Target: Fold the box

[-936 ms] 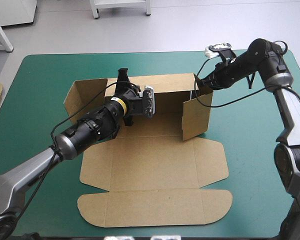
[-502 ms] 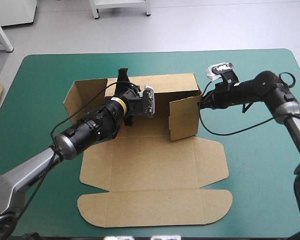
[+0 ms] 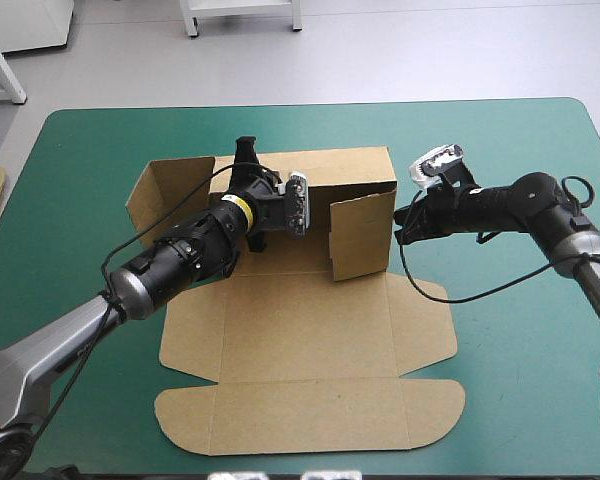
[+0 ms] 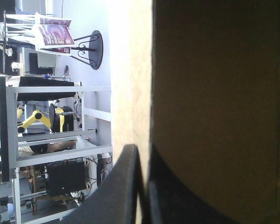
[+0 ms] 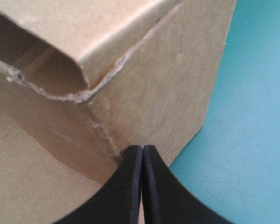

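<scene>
Teal-green tabletop (image 3: 510,400) carries the box (image 3: 310,330) at its middle, back wall raised, near panels flat. My left wrist view shows the left claw (image 4: 143,150) clamped on the board's edge, a pinch the high view cannot resolve. The right claw (image 5: 143,148), fingers pressed together, touches the right side flap (image 3: 362,235). That flap has swung farther inward than earlier.

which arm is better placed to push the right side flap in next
Right. The right gripper, shut, is at the flap's outer face; the left gripper is shut on the back wall, apparently steadying it.
</scene>
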Action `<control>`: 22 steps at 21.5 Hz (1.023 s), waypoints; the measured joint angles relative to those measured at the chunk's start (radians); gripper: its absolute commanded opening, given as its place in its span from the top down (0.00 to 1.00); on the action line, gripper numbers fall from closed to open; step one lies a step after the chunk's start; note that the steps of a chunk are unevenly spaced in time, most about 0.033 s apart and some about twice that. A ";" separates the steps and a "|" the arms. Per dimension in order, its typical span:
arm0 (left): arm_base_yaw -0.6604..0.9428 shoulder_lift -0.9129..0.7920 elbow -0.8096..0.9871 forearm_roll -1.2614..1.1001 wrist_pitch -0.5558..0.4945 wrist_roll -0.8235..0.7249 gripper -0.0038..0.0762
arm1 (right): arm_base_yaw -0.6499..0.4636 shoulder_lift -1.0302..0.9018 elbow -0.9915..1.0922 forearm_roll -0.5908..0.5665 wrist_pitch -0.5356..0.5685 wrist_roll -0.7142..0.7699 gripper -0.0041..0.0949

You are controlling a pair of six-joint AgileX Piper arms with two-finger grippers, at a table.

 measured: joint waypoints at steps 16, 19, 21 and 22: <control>0.000 0.000 0.000 0.001 0.003 0.000 0.96 | 0.006 0.000 0.001 0.029 -0.011 -0.116 0.32; 0.000 0.000 0.000 0.001 0.004 0.000 0.96 | 0.006 0.000 0.001 0.042 -0.028 -0.120 0.33; 0.000 0.000 0.000 0.001 0.004 0.000 0.96 | 0.010 0.000 0.001 0.056 -0.036 -0.125 0.33; 0.000 0.000 0.000 0.001 0.004 0.000 0.96 | 0.016 0.000 0.001 0.059 -0.041 -0.126 0.33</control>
